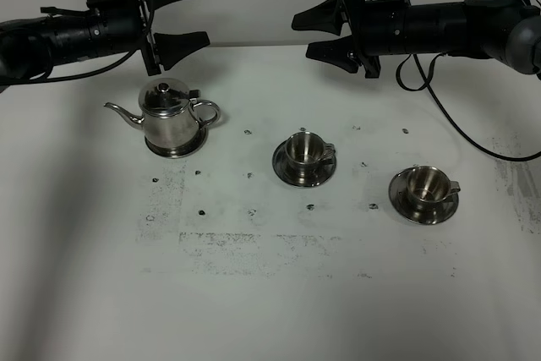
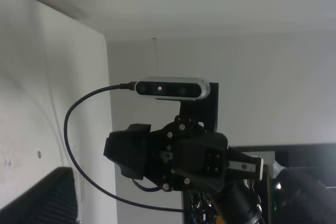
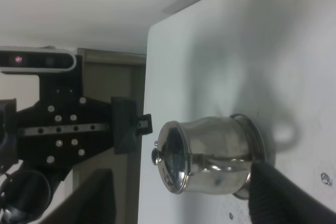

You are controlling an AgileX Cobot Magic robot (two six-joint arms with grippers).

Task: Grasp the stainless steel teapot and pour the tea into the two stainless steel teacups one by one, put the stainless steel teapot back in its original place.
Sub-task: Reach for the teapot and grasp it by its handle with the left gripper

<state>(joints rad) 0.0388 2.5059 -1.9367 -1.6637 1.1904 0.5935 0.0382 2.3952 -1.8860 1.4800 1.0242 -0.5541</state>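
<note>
The stainless steel teapot [image 1: 172, 114] stands upright on its round steel base [image 1: 177, 150] at the left, spout pointing left. It also shows in the right wrist view [image 3: 210, 156]. Two steel teacups, one in the middle [image 1: 305, 149] and one at the right [image 1: 426, 182], each sit on a saucer. My left gripper [image 1: 181, 14] is open and empty, held high behind and above the teapot. My right gripper [image 1: 319, 33] is open and empty, held high behind the middle cup, jaws pointing left. Its dark fingers [image 3: 283, 198] frame the teapot in the right wrist view.
The white table [image 1: 270, 293] bears small dark specks and scuffs. A black cable [image 1: 456, 128] hangs from the right arm over the table's right side. The left wrist view shows the right arm's wrist [image 2: 178, 161] with its camera [image 2: 173, 88] and a wall.
</note>
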